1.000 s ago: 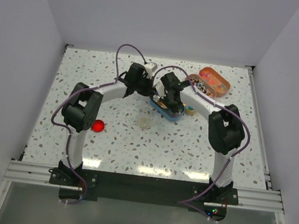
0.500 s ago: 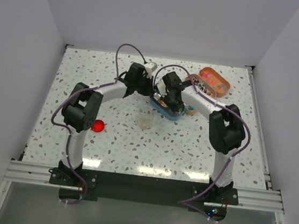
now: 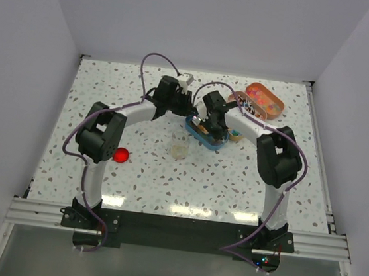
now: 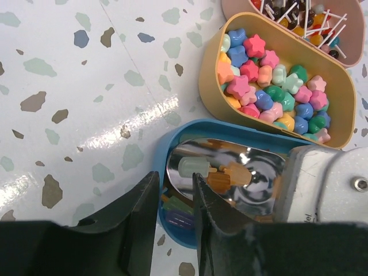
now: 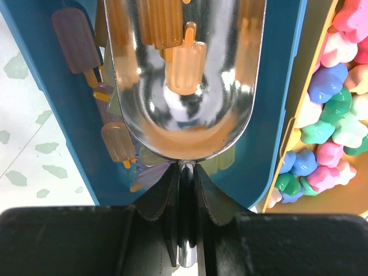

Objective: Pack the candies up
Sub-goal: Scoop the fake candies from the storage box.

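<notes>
The candies are small popsicle-shaped sweets point(image 5: 118, 144) in a blue oval tin point(image 3: 216, 141), and star-shaped ones point(image 4: 270, 86) in a beige tin point(image 4: 210, 80) beside it. My right gripper point(image 5: 183, 172) is shut on the handle of a silver scoop point(image 5: 184, 86). The scoop's bowl lies in the blue tin point(image 5: 276, 115) with a few orange popsicle candies point(image 5: 185, 66) in it. My left gripper point(image 4: 175, 184) straddles the blue tin's back-left rim, one finger outside and one inside, a narrow gap between. From above, both grippers, left point(image 3: 191, 112) and right point(image 3: 211, 122), meet over that tin.
A clear cup point(image 3: 179, 151) stands just left of and nearer than the tin. A red round lid point(image 3: 122, 155) lies by the left arm. An orange tin of pink sweets point(image 3: 269, 101) and a tin of lollipops point(image 4: 299, 14) sit at the back right.
My right gripper with the scoop has lowered slightly into the blue tin. The left arm has barely moved.
</notes>
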`<state>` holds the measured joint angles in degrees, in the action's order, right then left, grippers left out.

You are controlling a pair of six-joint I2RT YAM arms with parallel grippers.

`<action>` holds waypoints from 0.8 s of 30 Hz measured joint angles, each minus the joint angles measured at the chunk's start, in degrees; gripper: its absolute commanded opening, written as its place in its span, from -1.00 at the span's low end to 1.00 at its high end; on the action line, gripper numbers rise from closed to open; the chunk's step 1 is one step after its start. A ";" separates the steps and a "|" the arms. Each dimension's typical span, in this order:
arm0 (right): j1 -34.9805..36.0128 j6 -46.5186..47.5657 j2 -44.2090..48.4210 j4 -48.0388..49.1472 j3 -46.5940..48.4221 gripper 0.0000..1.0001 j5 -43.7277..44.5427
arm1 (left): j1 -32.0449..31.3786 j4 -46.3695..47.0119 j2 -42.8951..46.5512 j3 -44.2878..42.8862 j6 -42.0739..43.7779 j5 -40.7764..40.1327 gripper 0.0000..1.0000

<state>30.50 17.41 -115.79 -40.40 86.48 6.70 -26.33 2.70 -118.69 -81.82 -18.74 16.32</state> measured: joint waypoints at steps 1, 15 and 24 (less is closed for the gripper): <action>0.00 0.00 0.00 0.07 0.00 -1.00 0.00 | 0.04 0.22 0.17 0.11 -0.26 0.04 -0.24; 0.00 -1.07 6.25 -1.14 -0.76 -1.00 -0.02 | 5.46 0.57 12.55 6.84 -3.61 -1.70 0.40; 0.42 -3.50 16.61 -6.60 -0.85 -1.00 0.90 | 7.63 -6.25 26.10 9.29 -0.31 -10.03 1.00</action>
<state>30.92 13.91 -99.18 -47.00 85.62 7.60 -18.70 -3.55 -92.60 -72.53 -19.05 6.28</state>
